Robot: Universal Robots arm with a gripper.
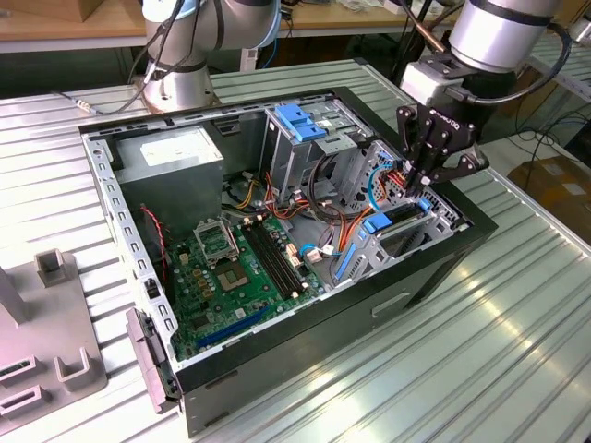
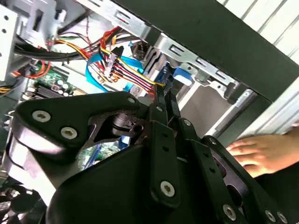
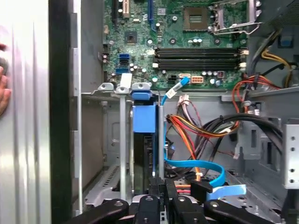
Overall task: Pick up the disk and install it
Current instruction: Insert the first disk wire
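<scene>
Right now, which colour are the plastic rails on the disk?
Blue. The disk rails show best in the first wrist view.

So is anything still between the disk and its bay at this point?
Nothing visible blocks it. The disk, with its blue rails, already sits down in the bay near the case's front corner, and the gripper is right at its upper edge. The loose red, yellow and blue cables lie beside the slot, not across it.
</scene>
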